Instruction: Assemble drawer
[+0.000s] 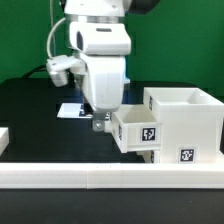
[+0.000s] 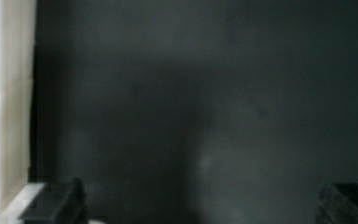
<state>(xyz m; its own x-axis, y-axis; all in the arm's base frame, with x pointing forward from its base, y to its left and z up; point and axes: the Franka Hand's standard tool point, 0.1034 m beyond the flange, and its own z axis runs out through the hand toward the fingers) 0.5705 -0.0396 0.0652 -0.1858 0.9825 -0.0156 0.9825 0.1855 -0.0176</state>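
The white drawer casing point(image 1: 190, 120) stands on the black table at the exterior view's right, with a tag on its front. One white tray point(image 1: 138, 130) sticks out of the casing toward the exterior view's left, its tag facing forward. My gripper point(image 1: 100, 124) hangs just to the left of that tray, close to its end wall, near the table. In the wrist view the two fingertips point(image 2: 60, 200) stand wide apart with only dark table between them, so the gripper is open and empty. A white edge point(image 2: 2, 100) runs along one side of the wrist view. The second tray is not clearly in view.
A long low white border rail point(image 1: 100, 178) runs across the front of the table. The marker board point(image 1: 72, 110) lies flat on the table behind my gripper. A small white piece point(image 1: 4, 138) shows at the exterior view's left edge.
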